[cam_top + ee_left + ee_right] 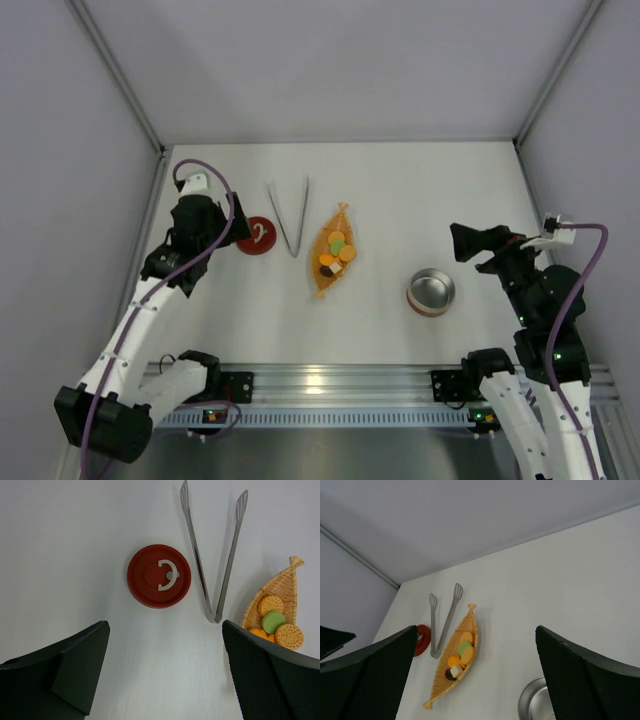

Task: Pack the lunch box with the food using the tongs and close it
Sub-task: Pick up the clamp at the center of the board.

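The left gripper (164, 627) hangs with its jaws spread wide and nothing between them. Its wrist view shows the red lid (159, 576) lying flat on the white surface (400, 190), just ahead of the gap between the fingers. From above, the gripper sits just to the left of the lid. The lid carries a white hooked curl; it reads as a mark, not as letters.

The tongs (214, 616) lie just right of the lid. Their V opens toward the far wall and the joined end points toward the arms. Next to them on the right is the orange leaf-shaped tray (286, 585), which holds the food (273, 621): orange and yellow rounds, one green, one dark brown and one white.

The lunch box (431, 291) stands upright and uncovered on the right half of the surface, well apart from the lid. The right gripper (465, 243) is also wide open and empty. It is near the lunch box, on its far right side and not touching it.
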`<state>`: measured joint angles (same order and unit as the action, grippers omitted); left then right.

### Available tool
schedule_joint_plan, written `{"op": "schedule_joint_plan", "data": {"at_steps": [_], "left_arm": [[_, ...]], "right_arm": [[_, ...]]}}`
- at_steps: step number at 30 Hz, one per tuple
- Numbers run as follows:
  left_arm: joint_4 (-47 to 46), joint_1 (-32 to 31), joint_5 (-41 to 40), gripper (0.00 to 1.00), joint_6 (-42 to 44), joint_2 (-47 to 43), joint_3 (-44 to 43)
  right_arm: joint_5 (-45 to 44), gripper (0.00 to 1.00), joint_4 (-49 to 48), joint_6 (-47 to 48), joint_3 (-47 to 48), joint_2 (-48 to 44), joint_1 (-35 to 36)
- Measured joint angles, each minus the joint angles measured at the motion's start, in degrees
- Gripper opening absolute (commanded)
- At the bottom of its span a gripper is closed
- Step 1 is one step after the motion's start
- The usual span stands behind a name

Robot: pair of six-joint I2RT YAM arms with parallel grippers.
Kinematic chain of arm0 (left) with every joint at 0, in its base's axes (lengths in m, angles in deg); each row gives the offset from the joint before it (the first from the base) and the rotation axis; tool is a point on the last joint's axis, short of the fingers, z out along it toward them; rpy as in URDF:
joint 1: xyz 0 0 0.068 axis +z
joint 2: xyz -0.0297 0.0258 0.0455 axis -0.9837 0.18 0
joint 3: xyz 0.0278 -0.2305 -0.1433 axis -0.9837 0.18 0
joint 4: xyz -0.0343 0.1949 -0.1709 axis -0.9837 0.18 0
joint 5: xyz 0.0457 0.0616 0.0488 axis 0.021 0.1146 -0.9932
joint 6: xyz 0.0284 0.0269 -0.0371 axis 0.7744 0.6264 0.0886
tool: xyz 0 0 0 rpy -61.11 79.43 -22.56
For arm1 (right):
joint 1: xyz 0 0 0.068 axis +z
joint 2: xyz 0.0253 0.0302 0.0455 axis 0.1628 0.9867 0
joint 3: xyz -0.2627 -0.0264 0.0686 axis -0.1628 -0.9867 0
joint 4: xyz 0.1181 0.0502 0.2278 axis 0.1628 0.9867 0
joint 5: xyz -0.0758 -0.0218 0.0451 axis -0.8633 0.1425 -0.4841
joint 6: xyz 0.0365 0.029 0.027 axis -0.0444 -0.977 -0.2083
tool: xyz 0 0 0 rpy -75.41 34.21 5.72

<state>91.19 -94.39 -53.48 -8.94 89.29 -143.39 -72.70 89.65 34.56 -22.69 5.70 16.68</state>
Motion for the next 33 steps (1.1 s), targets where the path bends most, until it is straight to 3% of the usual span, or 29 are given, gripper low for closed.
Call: {"op": "schedule_joint_plan", "data": {"at_steps": [6,12,21,28,33], "left_arm": [[-0.22,0.0,0.85,0.99,-1.16,2.08,-0.46],[-0.2,-0.57,2.54,0.99,-4.46,10.21,-5.84],[-2.16,-12.5,-3.1,0.99,-8.09,31.45,-18.32],[-2.36,-12.46,-7.02,0.99,-9.05,45.72,-25.62],[-2.45,-12.44,-7.72,0.99,-7.67,50.53,-28.72]], "right_arm": [[0.04,1.0,0.0,0.17,0.0,0.0,0.0],[0.68,0.99,0.0,0.15,0.0,0.02,0.0],[2.78,0.99,0.9,0.11,0.04,0.59,0.0],[2.73,1.0,4.09,0.31,2.08,-0.96,0.0],[2.6,1.0,5.09,0.83,3.06,-2.01,0.0]]}}
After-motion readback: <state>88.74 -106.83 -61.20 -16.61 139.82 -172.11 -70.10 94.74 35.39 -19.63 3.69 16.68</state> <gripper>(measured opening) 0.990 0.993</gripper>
